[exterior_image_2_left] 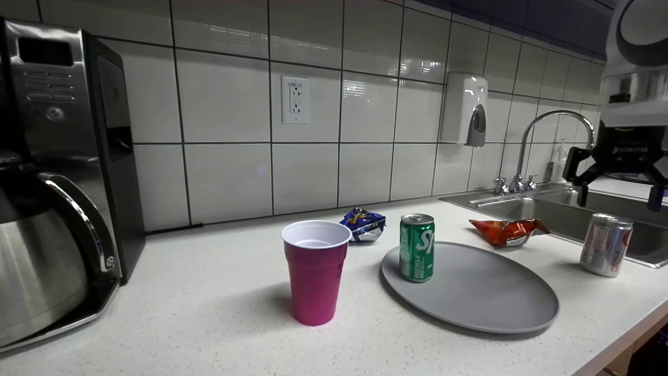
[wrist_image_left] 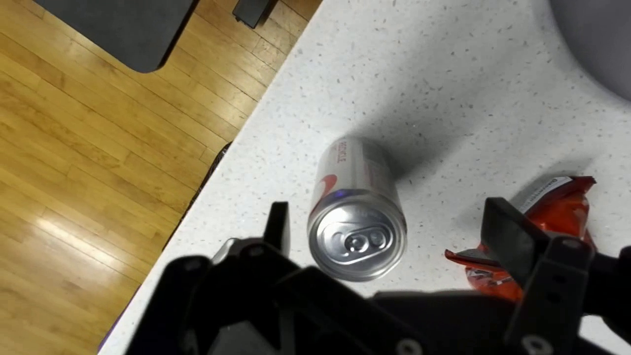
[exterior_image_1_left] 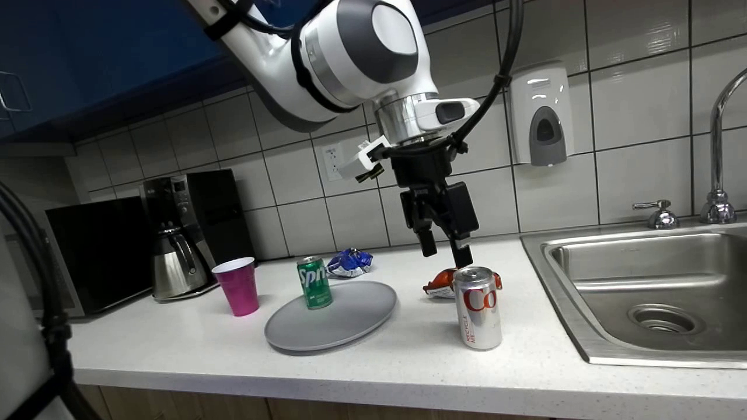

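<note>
My gripper is open and empty above the silver can, with its fingers apart; it also shows in an exterior view. In the wrist view the can's top appears between the fingertips, touching neither. The can stands upright on the counter and shows in an exterior view. A red-orange snack bag lies beside it, partly behind a finger in the wrist view. A green can stands on the grey plate. A blue snack bag lies behind the plate.
A magenta cup stands near the plate. A coffee maker and a dark microwave-like box stand at the far end. The steel sink with a faucet adjoins the can. The counter's front edge is close.
</note>
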Available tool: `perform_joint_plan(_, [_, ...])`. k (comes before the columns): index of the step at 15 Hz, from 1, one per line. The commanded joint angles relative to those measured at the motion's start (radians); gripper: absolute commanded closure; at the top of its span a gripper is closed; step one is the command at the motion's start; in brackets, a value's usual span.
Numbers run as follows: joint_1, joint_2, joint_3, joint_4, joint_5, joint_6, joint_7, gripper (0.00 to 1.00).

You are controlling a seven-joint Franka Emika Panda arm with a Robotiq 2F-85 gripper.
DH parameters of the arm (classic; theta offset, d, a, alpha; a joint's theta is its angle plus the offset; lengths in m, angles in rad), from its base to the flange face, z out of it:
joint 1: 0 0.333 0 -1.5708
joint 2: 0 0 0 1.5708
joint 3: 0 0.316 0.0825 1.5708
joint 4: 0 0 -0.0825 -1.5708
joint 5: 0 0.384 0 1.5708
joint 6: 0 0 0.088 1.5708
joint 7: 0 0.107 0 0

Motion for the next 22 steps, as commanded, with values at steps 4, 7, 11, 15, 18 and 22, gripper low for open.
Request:
perform_joint_plan(4, [-0.053, 0.002, 0.003, -0.037, -0.073, 0.036, 0.093, 0.0])
perform_joint_plan(7, [-0.051, 0.02, 0.003, -0.033, -0.085, 0.055, 0.121, 0.0])
perform_joint_plan(11, [-0.044, 0.046, 0.001, -0.022, -0.087, 0.071, 0.135, 0.0])
perform_joint_plan(15, [-0.042, 0.073, -0.007, -0.019, -0.082, 0.083, 0.144, 0.0])
perform_joint_plan(18, [-0.036, 0.091, -0.01, -0.014, -0.076, 0.096, 0.146, 0.0])
perform_joint_plan(22, [-0.036, 0.107, -0.016, -0.009, -0.081, 0.112, 0.15, 0.0])
